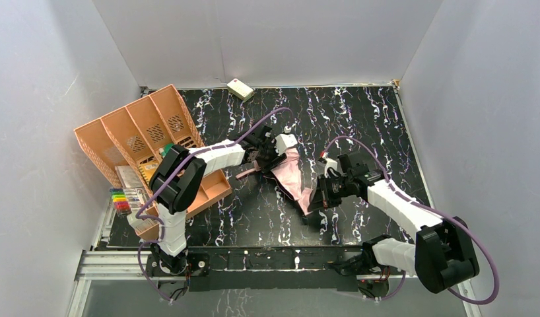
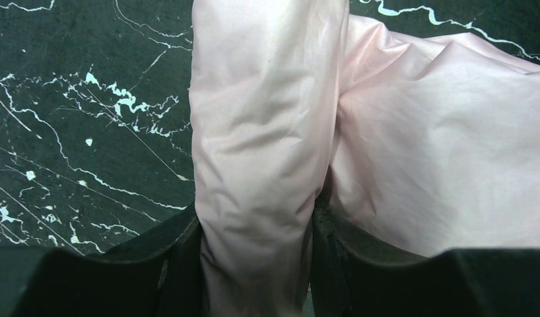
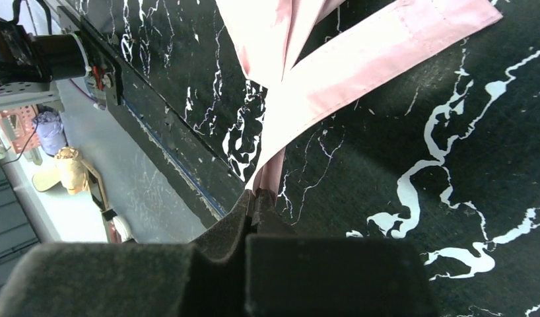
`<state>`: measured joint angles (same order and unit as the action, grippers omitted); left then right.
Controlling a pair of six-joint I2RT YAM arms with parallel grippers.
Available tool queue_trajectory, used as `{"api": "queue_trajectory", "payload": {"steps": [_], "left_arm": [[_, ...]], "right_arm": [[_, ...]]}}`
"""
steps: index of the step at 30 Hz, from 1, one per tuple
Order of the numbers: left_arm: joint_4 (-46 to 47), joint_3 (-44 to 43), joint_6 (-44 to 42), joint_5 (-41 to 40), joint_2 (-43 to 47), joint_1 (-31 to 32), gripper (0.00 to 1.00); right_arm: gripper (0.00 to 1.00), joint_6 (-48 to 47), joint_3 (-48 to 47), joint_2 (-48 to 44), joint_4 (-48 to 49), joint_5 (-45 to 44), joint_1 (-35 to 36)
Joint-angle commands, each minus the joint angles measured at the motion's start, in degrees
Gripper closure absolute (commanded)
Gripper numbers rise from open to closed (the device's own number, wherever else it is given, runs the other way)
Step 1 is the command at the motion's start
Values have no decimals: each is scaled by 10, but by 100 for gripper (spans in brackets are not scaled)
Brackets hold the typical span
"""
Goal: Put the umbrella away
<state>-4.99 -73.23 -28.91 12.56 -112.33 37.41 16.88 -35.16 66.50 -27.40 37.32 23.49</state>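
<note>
Right now the umbrella (image 1: 290,173) lies collapsed on the black marble table (image 1: 360,119), pink side up, stretched btw the two grippers. The L gripper (image 1: 270,155) is at its far end and the R gripper (image 1: 320,196) at its near end.

L wrist view: a thick fold (image 2: 261,132) of pink fabric runs straight out from btw the L fingers (image 2: 175,264). It fills the gap, w/ both pads pressed on it, so the jaws stand partway closed, clamped on that fold. More pink fabric spreads to the right of the fingers, flat on the table. Left of them is bare marble.

R wrist view: the R fingers (image 3: 228,231) are pressed together w/ no gap, and a thin pink strap (image 3: 379,56) is nipped at their very tips. From the tips the strap widens into a flat band and runs off up and to the right. More pink fabric sits ahead of the tips, just beyond the band. The table's near edge runs past on the fingers' left.

Top view, elsewhere: an orange divided rack (image 1: 148,132) stands well left of the L gripper, w/ a pack of colored markers (image 1: 122,198) at its near corner. A small cream box (image 1: 239,88) lies far beyond the L fingers by the back wall, well apart from the umbrella.
</note>
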Motion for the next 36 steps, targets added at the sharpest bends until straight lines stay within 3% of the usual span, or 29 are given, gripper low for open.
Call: {"api": "queue_trajectory", "payload": {"steps": [1,8,16,20,24,29,36], "left_arm": [[0,9,-36,-104,-29,-12,100],[11,-6,-47,-118,-46,-12,100],[16,1,-57,-110,-40,-11,100],[17,9,-62,-110,-39,-8,100],[24,20,-66,-115,-36,-6,100],[34,31,-67,-114,-30,-3,100],[46,40,-67,-118,-29,11,100]], "right_arm": [[100,11,-9,-20,-68,-13,10],[100,36,-6,-36,-90,-43,59],[64,35,-32,-96,-44,-60,61],[59,31,-38,-82,-73,-56,61],[55,46,-68,-108,-99,-172,61],[54,71,-60,-153,7,-255,61],[58,63,-40,-14,186,-254,56]]}}
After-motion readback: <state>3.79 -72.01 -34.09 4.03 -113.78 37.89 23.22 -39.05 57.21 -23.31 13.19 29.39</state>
